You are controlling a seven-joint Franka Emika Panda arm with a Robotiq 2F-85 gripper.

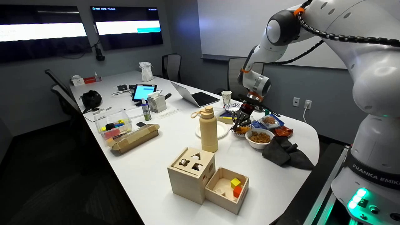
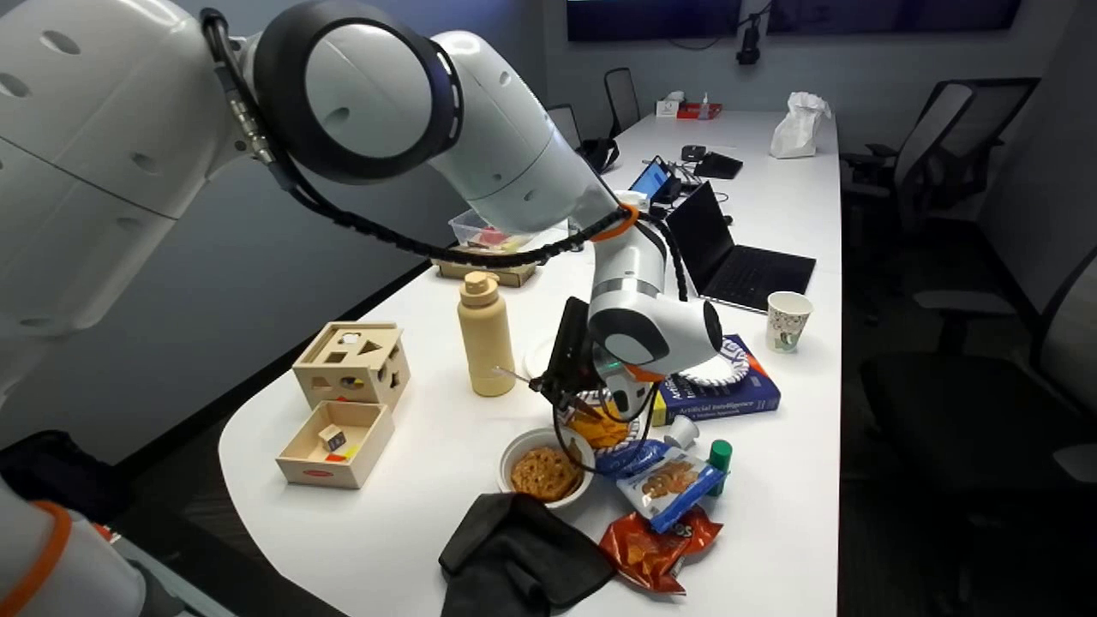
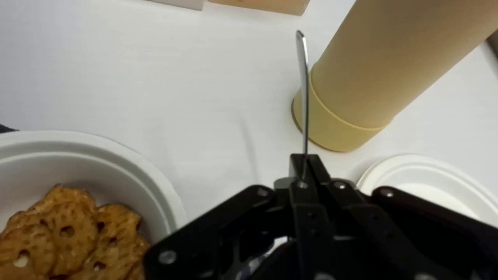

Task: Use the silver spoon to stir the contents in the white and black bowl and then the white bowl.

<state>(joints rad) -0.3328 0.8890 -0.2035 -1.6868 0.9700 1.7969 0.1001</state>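
My gripper (image 3: 305,167) is shut on the silver spoon (image 3: 304,89); its thin handle sticks out past the fingertips. The handle also shows in an exterior view (image 2: 512,374), pointing toward the tan bottle. The spoon's other end is hidden behind the gripper. The gripper is low over the white and black bowl (image 1: 240,135), which has a dark-striped rim and orange contents. In the wrist view the fingers mostly cover that bowl. Whether the spoon touches its contents cannot be told. The plain white bowl (image 1: 255,145), with brown crackers, stands beside it and shows at left in the wrist view (image 3: 148,175).
A tan bottle (image 1: 208,131) and a white plate (image 1: 223,133) stand close to the gripper. Snack bags (image 2: 668,484), a black cloth (image 1: 284,153) and a blue book (image 2: 728,398) lie around the bowls. A wooden shape box (image 1: 187,184) stands farther off.
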